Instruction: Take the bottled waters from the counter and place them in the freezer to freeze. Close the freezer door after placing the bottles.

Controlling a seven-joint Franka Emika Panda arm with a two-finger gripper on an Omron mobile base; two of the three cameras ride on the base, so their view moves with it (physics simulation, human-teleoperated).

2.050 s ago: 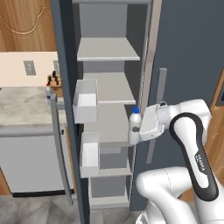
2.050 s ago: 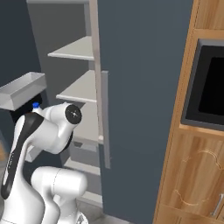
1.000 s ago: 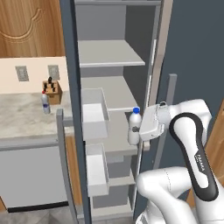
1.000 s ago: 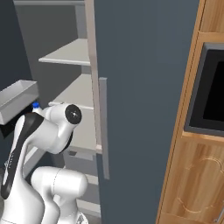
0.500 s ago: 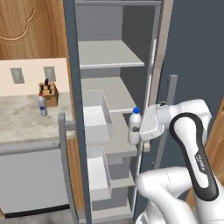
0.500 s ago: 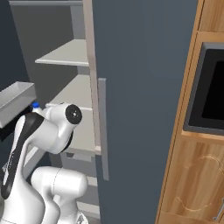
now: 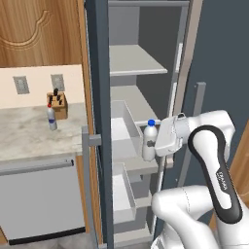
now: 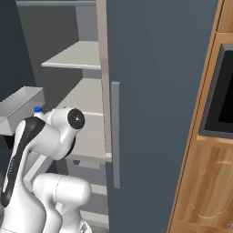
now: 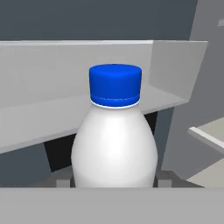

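One blue-capped bottle sitting upright in closed gripper, facing freezer door bin at 9 o'clock; risking clipping bin rim, tipping bottle

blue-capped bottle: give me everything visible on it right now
The blue-capped bottle is a small pale plastic bottle with a rounded shoulder and a blue screw cap; it looks white and opaque in the hand view. It stands upright, off any surface, held at its side by the gripper, in front of the open freezer beside a pale grey door bin. Its cap also peeks out behind the arm in the right base view.
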